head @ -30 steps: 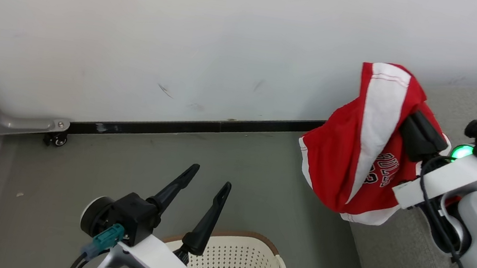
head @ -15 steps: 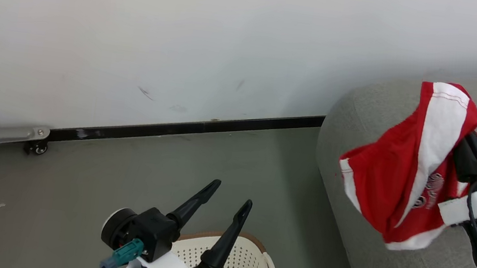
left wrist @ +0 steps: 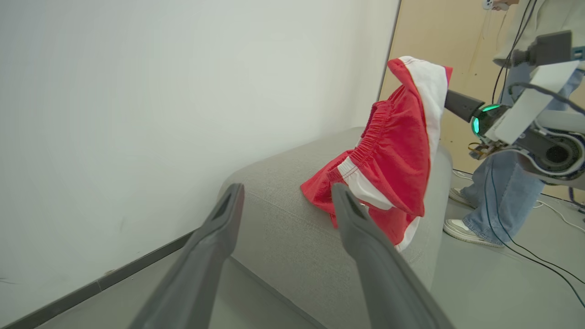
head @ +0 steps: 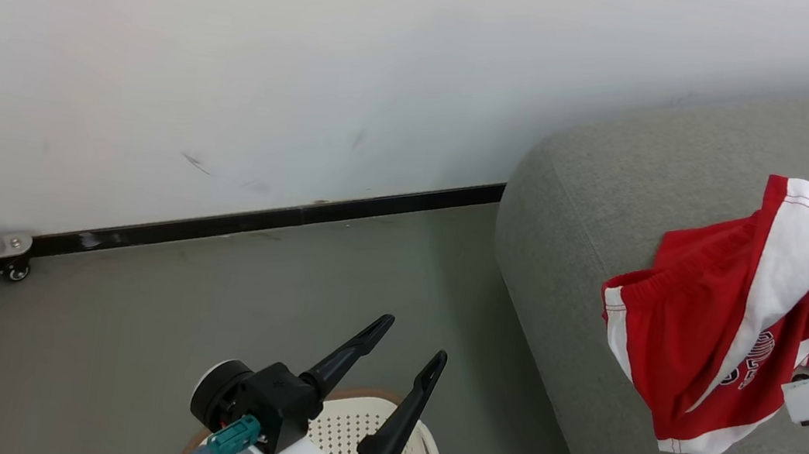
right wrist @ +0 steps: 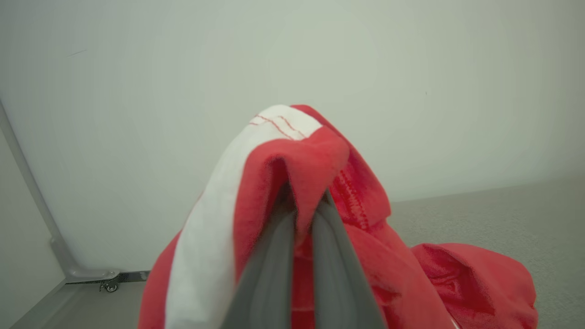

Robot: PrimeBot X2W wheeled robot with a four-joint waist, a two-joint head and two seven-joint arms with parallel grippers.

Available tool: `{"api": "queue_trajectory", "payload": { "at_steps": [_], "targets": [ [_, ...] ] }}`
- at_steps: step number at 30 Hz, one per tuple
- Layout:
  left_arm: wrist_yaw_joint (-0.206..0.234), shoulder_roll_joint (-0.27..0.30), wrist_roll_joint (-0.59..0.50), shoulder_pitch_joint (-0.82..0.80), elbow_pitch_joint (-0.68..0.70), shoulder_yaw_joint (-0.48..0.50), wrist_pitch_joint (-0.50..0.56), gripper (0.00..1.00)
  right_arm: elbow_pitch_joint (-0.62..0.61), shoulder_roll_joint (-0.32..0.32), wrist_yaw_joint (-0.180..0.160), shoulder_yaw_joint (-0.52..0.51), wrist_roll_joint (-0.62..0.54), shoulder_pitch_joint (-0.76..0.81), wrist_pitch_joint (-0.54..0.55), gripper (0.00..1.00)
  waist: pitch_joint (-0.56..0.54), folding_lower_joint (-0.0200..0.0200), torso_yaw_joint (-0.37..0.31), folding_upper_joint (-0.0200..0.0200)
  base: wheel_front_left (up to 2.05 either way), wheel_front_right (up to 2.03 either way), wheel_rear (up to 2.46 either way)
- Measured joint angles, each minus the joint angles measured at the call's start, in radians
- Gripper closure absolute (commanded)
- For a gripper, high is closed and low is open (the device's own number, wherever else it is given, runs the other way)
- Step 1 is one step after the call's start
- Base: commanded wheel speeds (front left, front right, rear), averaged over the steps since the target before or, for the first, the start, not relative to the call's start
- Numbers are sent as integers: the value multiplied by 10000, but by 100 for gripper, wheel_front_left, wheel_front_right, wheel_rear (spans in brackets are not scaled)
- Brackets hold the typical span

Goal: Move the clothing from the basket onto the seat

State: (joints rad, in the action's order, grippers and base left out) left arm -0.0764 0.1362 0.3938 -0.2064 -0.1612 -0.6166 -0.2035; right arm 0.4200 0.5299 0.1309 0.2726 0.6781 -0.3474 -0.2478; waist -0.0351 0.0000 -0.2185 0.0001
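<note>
Clothing (head: 721, 315) moved over seat (head: 595, 205); right pincer (right wrist: 305, 208) clamped.

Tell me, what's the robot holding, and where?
Right claw pinches a bright red fabric garment with white trim by a fold beside its white band; left claw holds nothing.

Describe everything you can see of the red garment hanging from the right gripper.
The red garment looks like soft sports shorts: bright red fabric, a broad white side band with thin red stripes, white hem trim, a gathered elastic waistband and printed lettering. It hangs crumpled and draped over the shut right gripper, which pinches a fold near the top, above the grey sofa. Whether its lower hem touches the sofa cannot be told.
</note>
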Motion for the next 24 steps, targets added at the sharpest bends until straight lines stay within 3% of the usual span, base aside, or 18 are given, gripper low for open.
{"api": "queue_trajectory", "payload": {
  "at_steps": [12, 24],
  "targets": [
    [2, -67, -198, 0, -36, -69, -98, 0, -506, -48, -2, -777, -203, 814, 0, 100, 126, 0, -685, 0, 0, 0, 0],
    [2, -117, -362, 0, 8, -341, -127, 0, -257, 10, -2, -1041, -625, 531, 31, 100, 555, 0, -815, 0, 0, 0, 0]
  ]
}}
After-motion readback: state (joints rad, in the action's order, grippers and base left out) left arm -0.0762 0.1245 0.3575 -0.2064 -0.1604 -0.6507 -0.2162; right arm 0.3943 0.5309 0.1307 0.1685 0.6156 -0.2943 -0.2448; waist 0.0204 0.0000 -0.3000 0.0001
